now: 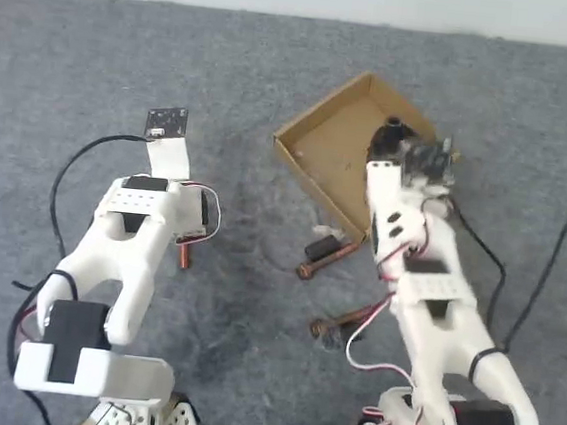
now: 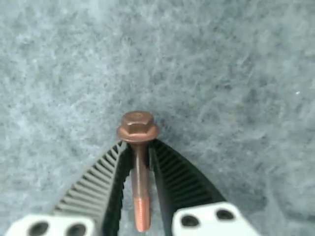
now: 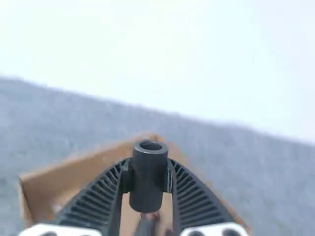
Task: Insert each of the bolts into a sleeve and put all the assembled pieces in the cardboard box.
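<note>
My left gripper [image 2: 140, 155] is shut on a copper bolt [image 2: 138, 129], gripping its shaft with the hex head past the fingertips, just above the grey carpet. In the high view this bolt [image 1: 185, 255] hangs under the left gripper [image 1: 189, 236]. My right gripper [image 3: 148, 172] is shut on a black sleeve [image 3: 147, 177] held upright over the cardboard box [image 3: 59, 184]. Something copper-coloured shows just below the sleeve. From above, the right gripper [image 1: 395, 141] and the sleeve [image 1: 392, 131] are over the box [image 1: 322, 141].
Between the arms a black sleeve [image 1: 321, 246] lies beside a copper bolt [image 1: 310, 268] near the box's front corner. Another copper bolt [image 1: 337, 327] lies closer to the right arm's base. Grey carpet covers the table. A small circuit board [image 1: 167, 121] is mounted on the left arm.
</note>
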Controlling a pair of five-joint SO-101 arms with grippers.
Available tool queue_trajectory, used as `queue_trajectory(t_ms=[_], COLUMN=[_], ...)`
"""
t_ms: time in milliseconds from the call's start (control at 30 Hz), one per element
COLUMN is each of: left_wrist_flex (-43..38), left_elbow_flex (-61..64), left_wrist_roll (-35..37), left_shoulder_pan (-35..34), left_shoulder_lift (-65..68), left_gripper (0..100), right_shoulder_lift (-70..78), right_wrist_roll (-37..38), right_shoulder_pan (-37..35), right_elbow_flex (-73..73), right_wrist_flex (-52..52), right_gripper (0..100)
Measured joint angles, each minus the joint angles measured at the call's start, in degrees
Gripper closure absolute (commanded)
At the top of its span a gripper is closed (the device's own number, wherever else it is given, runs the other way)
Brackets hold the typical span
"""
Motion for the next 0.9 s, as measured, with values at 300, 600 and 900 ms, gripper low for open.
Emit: queue_trajectory(t_ms=[300, 600, 900], left_wrist_flex=[0.00, 0.00, -0.44], left_elbow_flex=[0.00, 0.00, 0.00], left_wrist_roll=[0.00, 0.00, 0.00], left_shoulder_pan=[0.00, 0.00, 0.00], left_shoulder_lift=[0.00, 0.00, 0.00], left_gripper=[99, 99, 99], right_shoulder_lift=[13.36, 34.11, 36.57], right_wrist_roll=[0.00, -0.09, -0.09], right_shoulder_pan=[-2.73, -7.38, -18.90], right_elbow_flex=[6.59, 7.12, 13.89], right_wrist_flex=[-35.52, -56.79, -61.27], right_gripper=[99.2, 99.2, 99.2])
